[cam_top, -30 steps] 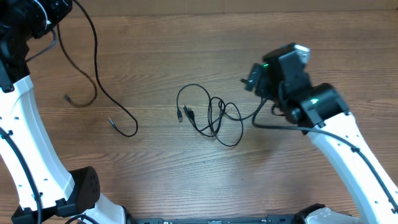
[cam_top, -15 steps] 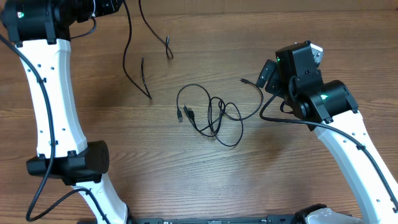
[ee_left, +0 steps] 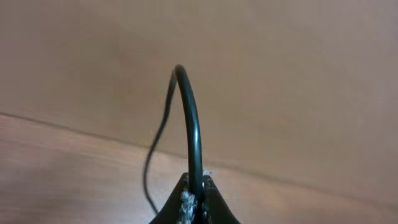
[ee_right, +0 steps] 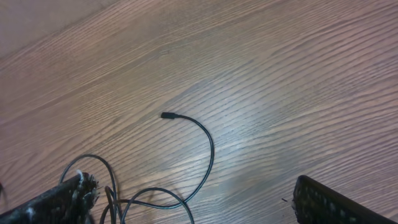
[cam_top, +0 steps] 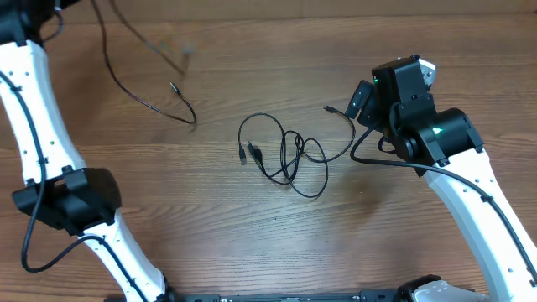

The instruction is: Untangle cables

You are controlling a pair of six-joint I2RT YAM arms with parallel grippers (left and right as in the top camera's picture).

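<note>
A small tangle of thin black cables (cam_top: pixel 285 155) lies at the table's middle, with plug ends at its left and one free end (cam_top: pixel 329 109) curving toward the right arm. That end also shows in the right wrist view (ee_right: pixel 166 116). My right gripper (ee_right: pixel 193 202) is open and empty well above the table, to the right of the tangle. My left gripper (ee_left: pixel 194 186) is shut on a separate black cable (ee_left: pixel 189 118), held high at the far left. That cable (cam_top: pixel 138 50) hangs down to the table with its plug end (cam_top: pixel 174 85) swinging.
The wooden table (cam_top: pixel 252 226) fills the view. The left arm's white links (cam_top: pixel 38 117) stand along the left side, and the right arm's white link (cam_top: pixel 470 201) crosses the right front. A thick black wire (cam_top: pixel 369 159) loops beside the right wrist.
My left arm has swung left and down with its cable, dragging the hanging strand leftward across the far table. The right arm and the tangle have stayed still over the last half second.
</note>
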